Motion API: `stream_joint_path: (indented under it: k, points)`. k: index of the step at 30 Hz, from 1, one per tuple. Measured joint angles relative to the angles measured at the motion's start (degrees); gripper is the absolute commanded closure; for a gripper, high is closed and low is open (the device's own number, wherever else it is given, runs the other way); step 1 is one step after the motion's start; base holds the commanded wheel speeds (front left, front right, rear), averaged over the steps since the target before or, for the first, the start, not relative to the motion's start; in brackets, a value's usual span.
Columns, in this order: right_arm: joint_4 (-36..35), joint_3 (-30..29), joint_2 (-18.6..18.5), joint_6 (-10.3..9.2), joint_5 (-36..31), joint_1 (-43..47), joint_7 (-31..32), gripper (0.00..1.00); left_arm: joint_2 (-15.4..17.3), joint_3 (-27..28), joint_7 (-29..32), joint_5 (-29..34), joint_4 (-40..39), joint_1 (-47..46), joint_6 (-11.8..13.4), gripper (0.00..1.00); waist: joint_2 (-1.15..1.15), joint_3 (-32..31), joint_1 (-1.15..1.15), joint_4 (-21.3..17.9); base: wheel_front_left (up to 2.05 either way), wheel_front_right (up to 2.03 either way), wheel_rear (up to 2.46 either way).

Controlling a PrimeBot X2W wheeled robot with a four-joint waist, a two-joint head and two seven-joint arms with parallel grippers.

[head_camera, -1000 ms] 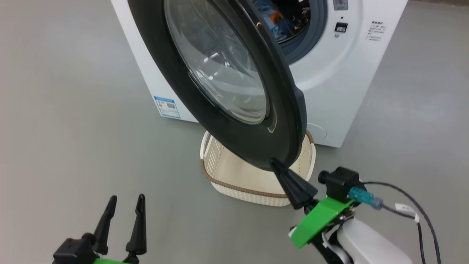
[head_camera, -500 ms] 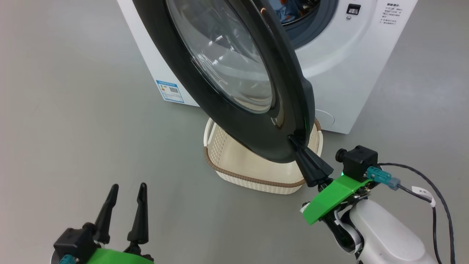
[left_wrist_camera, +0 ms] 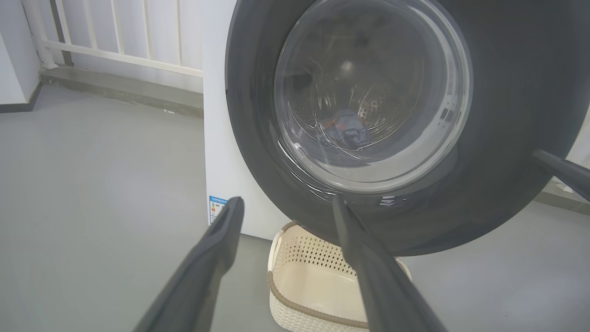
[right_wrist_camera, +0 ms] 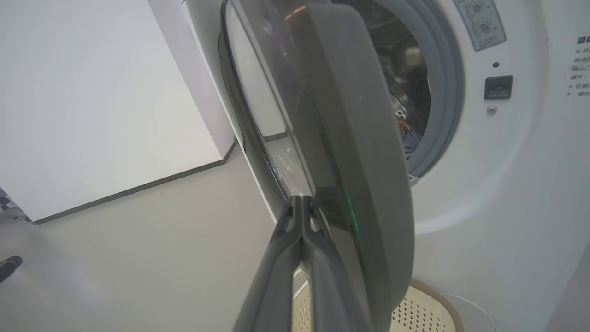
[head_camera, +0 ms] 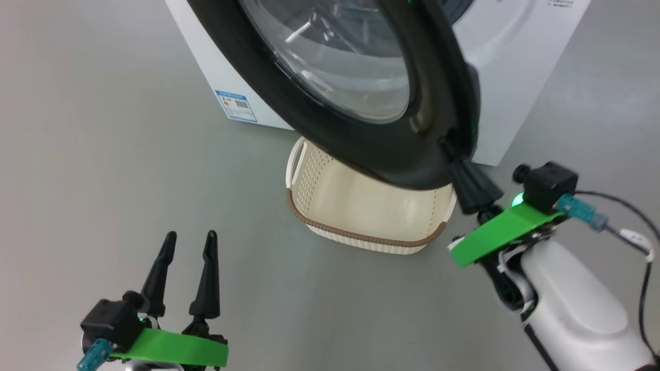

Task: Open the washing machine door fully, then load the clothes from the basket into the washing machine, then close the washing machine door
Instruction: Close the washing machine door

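Floor: floor (head_camera: 103, 154) is smooth matte grey; white wall (right_wrist_camera: 92, 92) with dark skirting, white railing (left_wrist_camera: 115, 37) at the back.
Left arm: low at the lower left of the head view; left tool (head_camera: 190, 236) points up, its two long dark tapered fingers spread wide with nothing between them, well apart from everything.
Right arm: pale forearm (head_camera: 577, 304) rises from the lower right, with a green bracket (head_camera: 500, 232) at the wrist; right tool (head_camera: 449, 152) reaches up-left.
Right tool state: fingers pressed together, gripping nothing; tips at the lower free edge of the washing machine door (head_camera: 361, 149), seemingly touching, though contact is not certain.
Door: round, with a wide glossy black rim and a bulging clear glass window (head_camera: 350, 62); partly swung out.
Machine: washing machine (head_camera: 515, 77) is a big white box with a grey rubber gasket (right_wrist_camera: 442, 92) and a blue label (head_camera: 236, 105) at its lower corner.
Load: clothes (left_wrist_camera: 343, 129) are blue fabric with orange print, lying in the perforated steel drum, seen through the glass.
Basket: basket (head_camera: 319, 180) is cream perforated plastic with a brown woven-look rim; it sits on the floor just in front of the machine, its far part hidden under the door.
Clutter: dark cable (head_camera: 619, 206) runs off the right wrist.
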Motion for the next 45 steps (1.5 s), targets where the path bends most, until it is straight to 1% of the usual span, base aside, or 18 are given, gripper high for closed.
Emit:
stream_joint_path:
  k: [5, 12, 15, 22, 28, 31, 34, 43, 45]
  points:
    - [-0.33, -3.96, -1.58, -0.01, -1.66, -3.43, 0.0, 1.0, -0.2, -0.52, 0.0, 0.0, -0.62, -1.09, 0.0, 0.0, 0.0, 2.37, 0.0, 0.34, 0.0, 0.0, 0.0]
    - [0.03, -7.67, -3.31, -0.01, -1.9, -8.1, -0.01, 1.0, -1.02, -1.7, 0.0, -0.68, -1.32, -3.7, 0.0, 0.0, 0.0, 5.51, 0.0, 1.4, 0.0, 0.0, 0.0]
    - [0.48, -9.61, -3.92, -0.01, -2.0, -10.06, -0.01, 1.0, -1.75, -2.56, 0.0, -0.96, -1.35, -4.75, 0.0, 0.0, 0.0, 6.73, 0.0, 2.15, 0.0, 0.0, 0.0]
    - [1.24, -13.74, -5.25, -0.01, -2.44, -13.86, -0.02, 1.0, -1.91, -3.42, 0.0, -1.94, -1.47, -7.11, 0.0, 0.0, 0.0, 9.11, 0.0, 4.3, 0.0, 0.0, 0.0]
    - [1.98, -18.11, -5.2, -0.01, -2.58, -17.23, -0.01, 1.0, -2.15, -4.25, 0.0, -2.0, -1.92, -8.26, 0.0, 0.0, 0.0, 11.12, 0.0, 5.77, 0.0, 0.0, 0.0]
    - [2.34, -20.89, -4.57, -0.01, -2.05, -19.04, -0.02, 1.0, -2.23, -4.33, 0.0, -2.01, -1.96, -8.43, 0.0, 0.0, 0.0, 12.11, 0.0, 6.26, 0.0, 0.0, 0.0]
    - [2.78, -21.59, -4.7, -0.01, -2.4, -21.95, -0.05, 1.0, -2.29, -4.79, 0.0, -2.91, -2.08, -9.64, 0.0, 0.0, 0.0, 13.62, 0.0, 6.69, 0.0, 0.0, 0.0]
    - [3.5, -24.85, -4.22, 0.09, -3.93, -26.62, -0.29, 1.0, -2.38, -5.94, 0.0, -3.97, -2.75, -11.96, 0.0, 0.0, 0.0, 16.69, 0.0, 7.87, 0.0, 0.0, 0.0]
    - [3.36, -25.72, -3.66, 0.57, -4.25, -26.98, -0.55, 1.0, -2.42, -6.02, 0.0, -4.01, -2.8, -12.43, 0.0, 0.0, 0.0, 17.35, 0.0, 8.16, 0.0, 0.0, 0.0]
